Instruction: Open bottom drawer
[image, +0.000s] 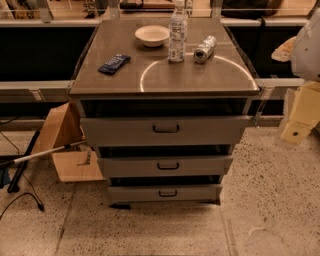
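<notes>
Speckled flooring (270, 210) is occupied by a grey cabinet (165, 75). Its bottom drawer (200, 193) is seen lowest, nearest the floor. The gripper (299, 120) is held at the right edge, well apart; its state cannot be told. A black handle (168, 193) is centred on the drawer.

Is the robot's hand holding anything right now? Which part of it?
Nothing looks held. The gripper hangs at the right edge, beside the cabinet and apart from it. The bottom drawer is untouched, and so is its handle.
</notes>
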